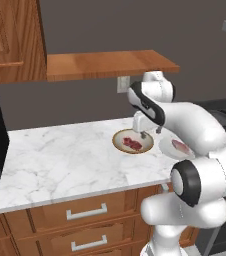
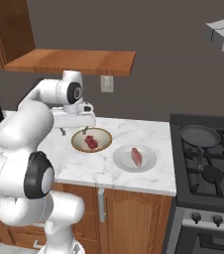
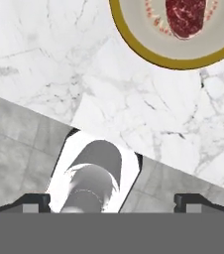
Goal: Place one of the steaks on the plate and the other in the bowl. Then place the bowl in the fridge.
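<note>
Right base view shows you both steaks placed: the dark steak [image 2: 90, 142] lies in the bowl [image 2: 104, 134], the pale steak [image 2: 136, 157] on the plate [image 2: 148, 161]. Your gripper [image 2: 73, 131] hangs spread and empty beside the bowl; next, grasp its rim for the fridge.

bare marble counter [image 1: 60, 155] left of bowl [image 1: 120, 145], shelf [image 1: 105, 64] overhead

Dark red marbled steak [image 3: 185, 17]; tan-rimmed bowl [image 3: 134, 37]; white plate [image 2: 123, 159]

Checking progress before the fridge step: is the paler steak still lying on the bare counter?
No, the paler steak lies on the white plate, right of the bowl.
</note>
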